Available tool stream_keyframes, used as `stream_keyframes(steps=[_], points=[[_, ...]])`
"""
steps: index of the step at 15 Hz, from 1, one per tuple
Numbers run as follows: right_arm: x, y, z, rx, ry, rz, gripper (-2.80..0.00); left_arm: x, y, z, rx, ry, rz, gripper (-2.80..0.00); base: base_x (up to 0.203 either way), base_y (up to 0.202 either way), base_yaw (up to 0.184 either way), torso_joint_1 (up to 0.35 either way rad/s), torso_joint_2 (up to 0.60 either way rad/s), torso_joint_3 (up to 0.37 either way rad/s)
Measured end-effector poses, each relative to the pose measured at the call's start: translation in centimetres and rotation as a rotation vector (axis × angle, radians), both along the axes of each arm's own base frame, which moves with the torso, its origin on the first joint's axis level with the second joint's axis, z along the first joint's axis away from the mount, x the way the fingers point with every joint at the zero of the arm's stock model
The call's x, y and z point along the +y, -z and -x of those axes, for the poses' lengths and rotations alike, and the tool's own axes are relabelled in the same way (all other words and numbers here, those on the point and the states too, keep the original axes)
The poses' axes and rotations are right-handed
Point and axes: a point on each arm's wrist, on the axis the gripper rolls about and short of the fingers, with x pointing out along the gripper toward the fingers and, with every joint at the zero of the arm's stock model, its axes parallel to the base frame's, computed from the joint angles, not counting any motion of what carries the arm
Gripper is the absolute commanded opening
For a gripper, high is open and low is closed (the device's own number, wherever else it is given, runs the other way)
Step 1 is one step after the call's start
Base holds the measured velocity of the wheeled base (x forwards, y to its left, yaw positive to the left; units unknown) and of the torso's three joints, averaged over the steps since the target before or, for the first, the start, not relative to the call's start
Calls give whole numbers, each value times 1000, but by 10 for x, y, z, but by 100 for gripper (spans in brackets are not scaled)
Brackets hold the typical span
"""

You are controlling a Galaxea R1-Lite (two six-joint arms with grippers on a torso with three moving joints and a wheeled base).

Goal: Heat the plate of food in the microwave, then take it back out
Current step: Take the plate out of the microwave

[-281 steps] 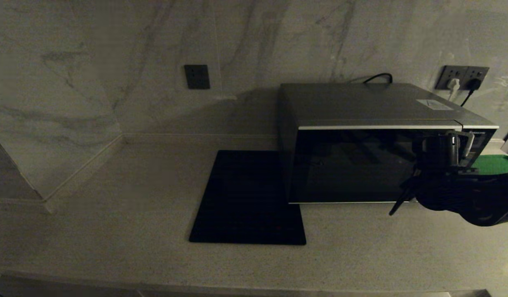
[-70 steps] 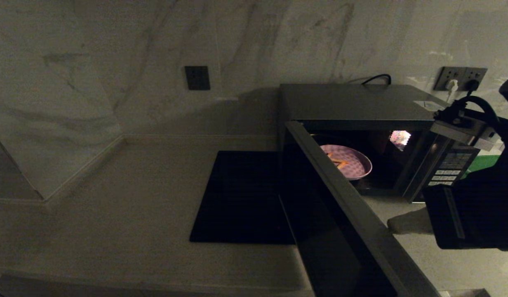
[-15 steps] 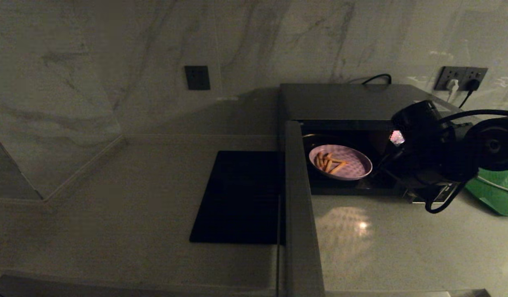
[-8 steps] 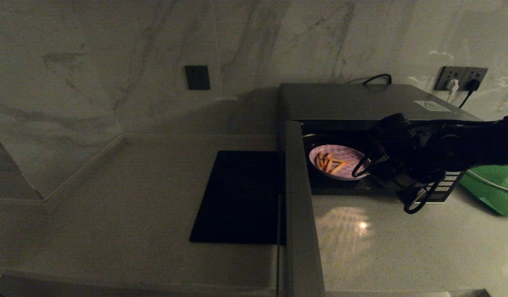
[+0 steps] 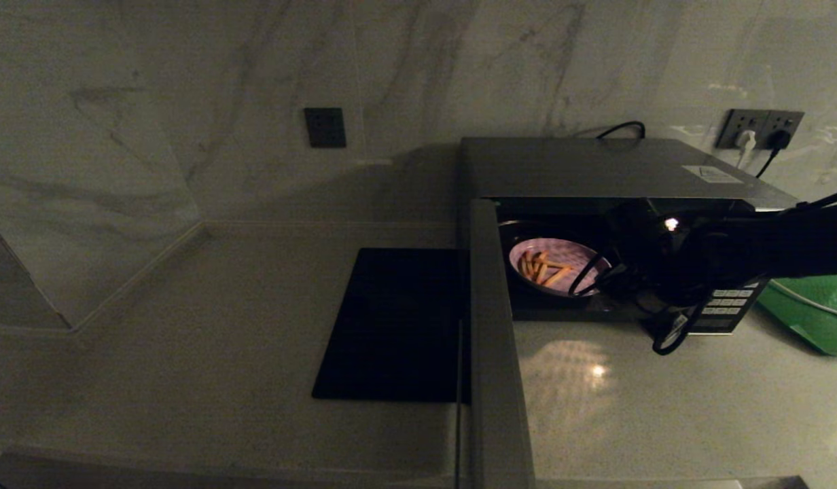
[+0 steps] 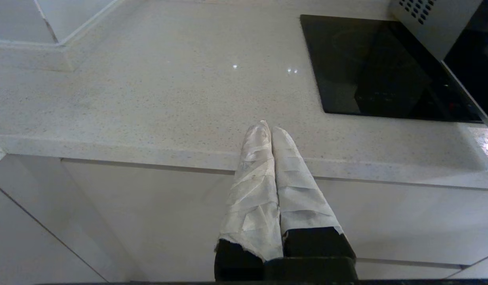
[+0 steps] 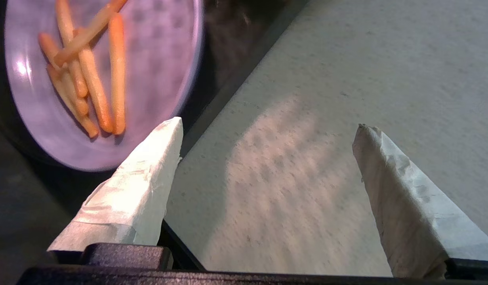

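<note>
The microwave (image 5: 595, 166) stands at the back right with its door (image 5: 490, 326) swung fully open toward me and the cavity lit. Inside sits the pale lilac plate (image 5: 551, 261) with several orange-yellow fries (image 7: 93, 79) on it. My right arm (image 5: 765, 251) reaches in from the right across the button panel (image 5: 727, 302). Its gripper (image 7: 267, 126) is open at the cavity's mouth. One taped finger (image 7: 149, 174) lies just beside the plate's (image 7: 157, 59) rim, not touching it, and the other hangs over the counter. My left gripper (image 6: 267, 128) is shut and empty over the counter's front edge.
A flat black square mat (image 5: 398, 326) lies left of the microwave, partly behind the open door. A green tray (image 5: 812, 312) sits at the far right. Wall sockets (image 5: 758, 125) with plugged cables are behind the microwave. The open door juts past the counter's front edge.
My right arm has swung left and down from beside the button panel to the cavity's mouth, bringing its open gripper next to the plate. The door, shut at first, is now open; the plate has not moved.
</note>
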Motion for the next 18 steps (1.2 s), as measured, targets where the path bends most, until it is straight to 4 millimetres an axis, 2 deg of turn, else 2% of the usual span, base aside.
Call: stream_keyframes(steps=[3, 18], points=[[2, 5, -9, -30, -15, 4, 0, 0, 0, 0, 0, 0, 0, -280, 0, 0, 0, 0, 0, 0], [5, 20, -28, -47, -22, 7, 0, 0, 0, 0, 0, 0, 0, -280, 0, 0, 0, 0, 0, 0]])
